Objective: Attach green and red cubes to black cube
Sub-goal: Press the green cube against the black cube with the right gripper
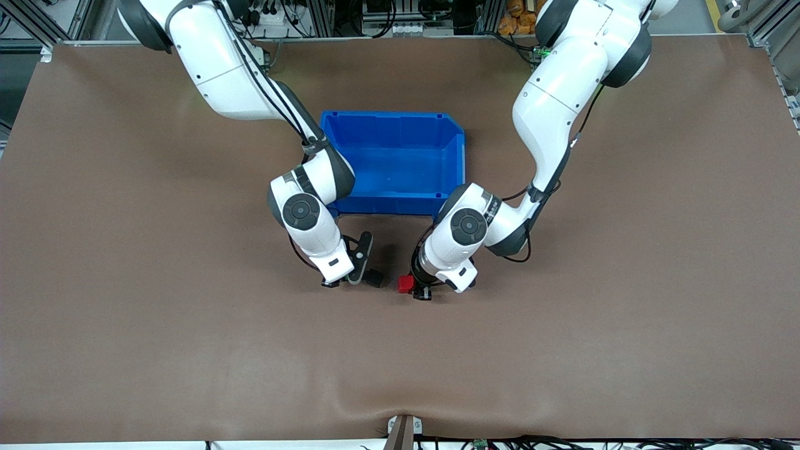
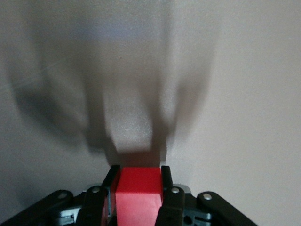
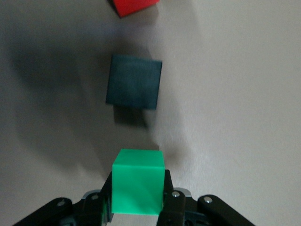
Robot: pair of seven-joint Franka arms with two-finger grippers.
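Note:
My left gripper (image 2: 138, 172) is shut on the red cube (image 2: 137, 190), low over the table; both also show in the front view, the gripper (image 1: 417, 289) and the red cube (image 1: 406, 284). My right gripper (image 3: 138, 176) is shut on the green cube (image 3: 138, 187). In the front view the right gripper (image 1: 339, 280) hides the green cube. The black cube (image 1: 374, 278) lies on the table between the two grippers, apart from both. In the right wrist view the black cube (image 3: 134, 81) lies ahead of the green one, with the red cube (image 3: 134, 5) past it.
An empty blue bin (image 1: 387, 116) stands on the brown table (image 1: 187, 344), farther from the front camera than the cubes and between the two forearms. Bare table lies all round the cubes.

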